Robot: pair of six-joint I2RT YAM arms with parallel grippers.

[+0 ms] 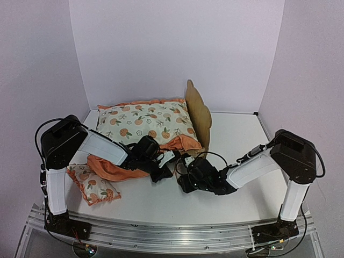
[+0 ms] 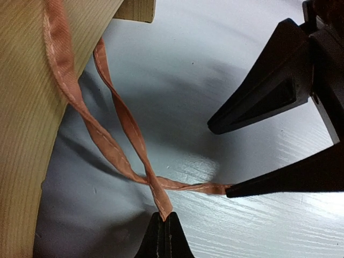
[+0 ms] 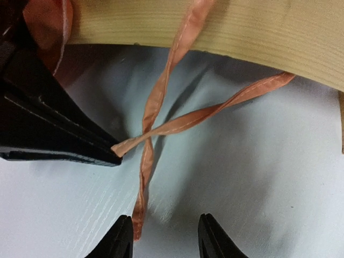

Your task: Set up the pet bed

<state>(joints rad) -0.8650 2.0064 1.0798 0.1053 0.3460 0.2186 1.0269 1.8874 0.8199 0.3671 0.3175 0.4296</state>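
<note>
The pet bed's plywood frame (image 1: 198, 110) stands at the back centre with its scalloped headboard on the right. The fruit-print cushion (image 1: 145, 121) lies over it. Two orange ribbon ties hang off the wooden rail (image 3: 226, 27) and cross each other above the table. My left gripper (image 2: 164, 217) is shut on the end of one ribbon (image 2: 129, 134). My right gripper (image 3: 165, 230) is open, and the other ribbon's end (image 3: 141, 204) lies just inside its left fingertip (image 3: 122, 236). In the top view both grippers, left (image 1: 161, 173) and right (image 1: 181, 174), meet at the bed's near corner.
A small fruit-print pillow (image 1: 94, 185) lies at the front left by the left arm. The cushion's orange ruffle (image 1: 110, 167) spills onto the white table (image 1: 236, 134). Lilac walls close in the back and sides.
</note>
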